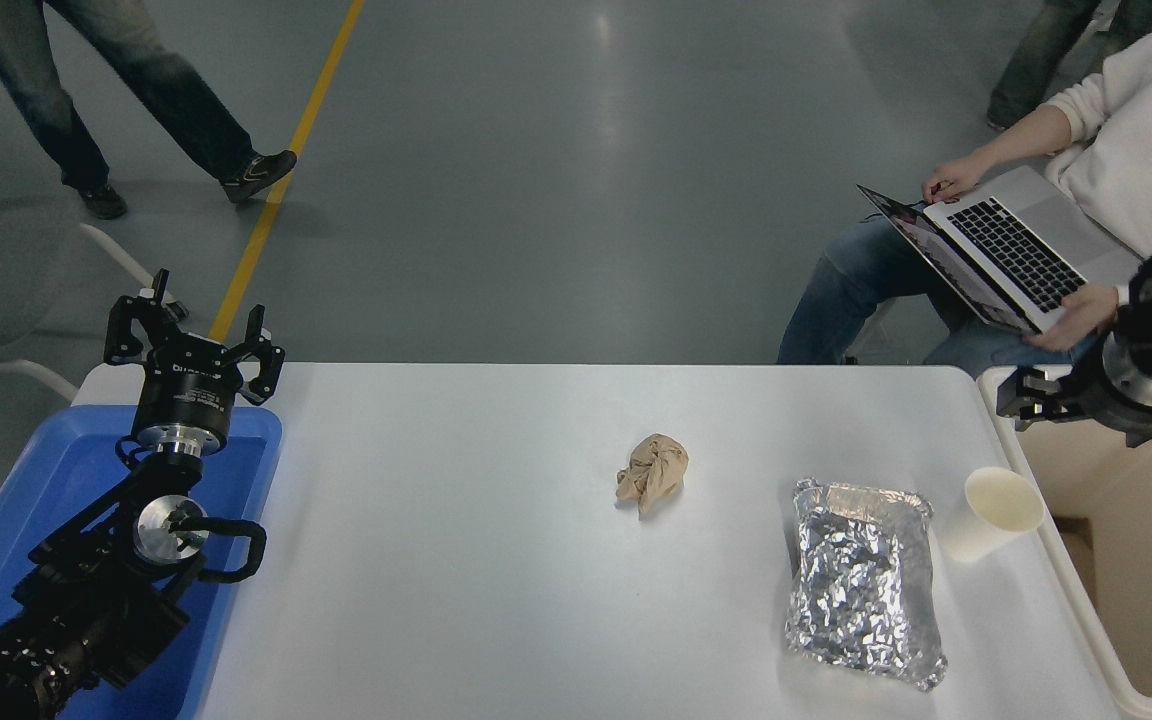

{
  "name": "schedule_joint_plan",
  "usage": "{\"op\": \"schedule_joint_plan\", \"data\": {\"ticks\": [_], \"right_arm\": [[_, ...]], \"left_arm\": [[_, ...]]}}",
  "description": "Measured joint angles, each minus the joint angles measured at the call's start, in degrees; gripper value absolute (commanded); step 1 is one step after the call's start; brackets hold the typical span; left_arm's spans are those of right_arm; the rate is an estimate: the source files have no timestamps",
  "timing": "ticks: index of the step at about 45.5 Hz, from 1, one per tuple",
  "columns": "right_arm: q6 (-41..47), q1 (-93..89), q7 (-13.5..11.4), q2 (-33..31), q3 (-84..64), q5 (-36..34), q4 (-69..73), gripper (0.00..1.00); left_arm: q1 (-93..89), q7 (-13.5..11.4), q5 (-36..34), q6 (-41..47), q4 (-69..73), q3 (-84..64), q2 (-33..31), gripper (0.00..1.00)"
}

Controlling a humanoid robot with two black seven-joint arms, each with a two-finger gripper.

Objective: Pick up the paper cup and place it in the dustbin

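Observation:
The paper cup point(996, 510) stands upright, tilted a little, near the table's right edge, between the foil tray and the dustbin. The dustbin point(1061, 560) is a large beige tub against the table's right side, cut off by the picture's edge. My right gripper point(1028, 396) comes in from the right edge and hangs over the dustbin's far left corner, behind and above the cup and not touching it. It is partly hidden but it is open. My left gripper point(194, 318) is open and empty, parked at the lower left.
A crinkled silver foil tray point(866, 585) lies just left of the cup. A crumpled brown paper ball point(652, 470) lies mid-table. A blue tray point(46, 480) sits under the left arm. A person with a laptop point(1001, 245) sits at the far right; another person walks at the top left.

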State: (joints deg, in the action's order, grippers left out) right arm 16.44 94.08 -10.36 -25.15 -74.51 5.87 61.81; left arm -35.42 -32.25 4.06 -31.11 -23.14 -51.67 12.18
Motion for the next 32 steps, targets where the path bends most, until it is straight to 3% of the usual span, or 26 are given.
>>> {"op": "schedule_joint_plan", "data": {"ticks": [32], "right_arm": [[-2.5, -10.9, -0.3, -1.4, 6.0, -7.0, -6.9, 0.95]], "left_arm": [[0.0, 0.0, 0.0, 0.0, 0.0, 0.0, 0.0, 0.99]]}}
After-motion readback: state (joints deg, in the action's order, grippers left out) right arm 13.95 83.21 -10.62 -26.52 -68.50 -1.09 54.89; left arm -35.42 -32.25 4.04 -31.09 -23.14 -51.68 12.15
